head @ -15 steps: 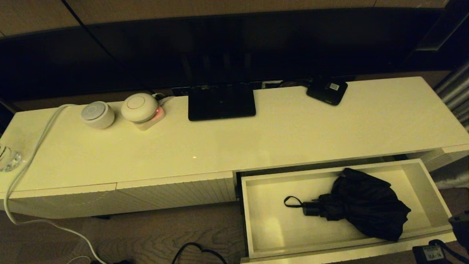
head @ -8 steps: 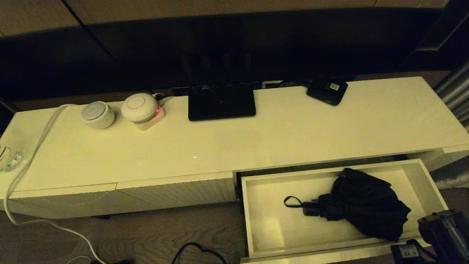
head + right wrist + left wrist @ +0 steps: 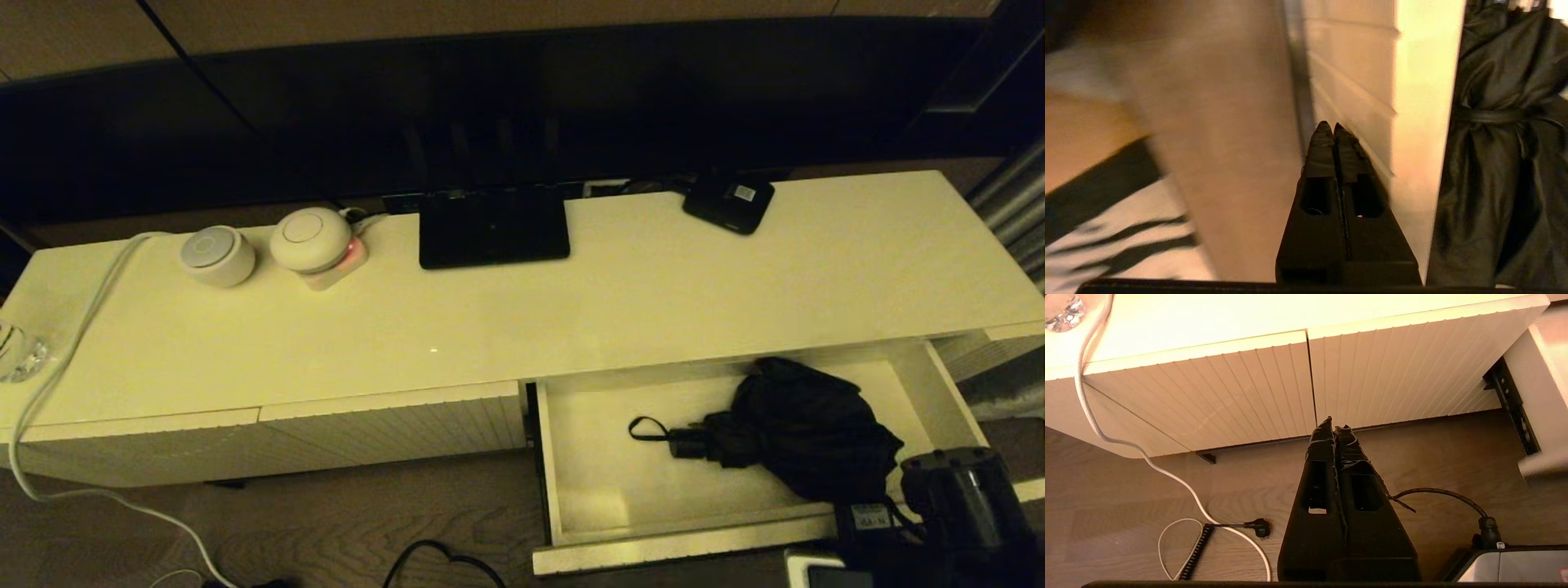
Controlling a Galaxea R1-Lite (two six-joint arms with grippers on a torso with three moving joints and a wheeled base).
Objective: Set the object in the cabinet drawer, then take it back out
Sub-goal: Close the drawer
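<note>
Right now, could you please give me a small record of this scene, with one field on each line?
object: black folding umbrella lying inside the drawer
drawer: cabinet drawer open, partly under the cabinet top
right gripper: shut, holding nothing, at the drawer's ribbed front
left gripper: shut, holding nothing, low before the closed ribbed panels
cabinet top: small black box, two round white devices

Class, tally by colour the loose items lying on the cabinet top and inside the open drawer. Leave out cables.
Black: 3, namely the umbrella in the drawer, the flat stand and the small box.
White: 2, namely the two round devices.
Clear: 1, namely the glass item at the left end of the cabinet top.
Total: 6
</note>
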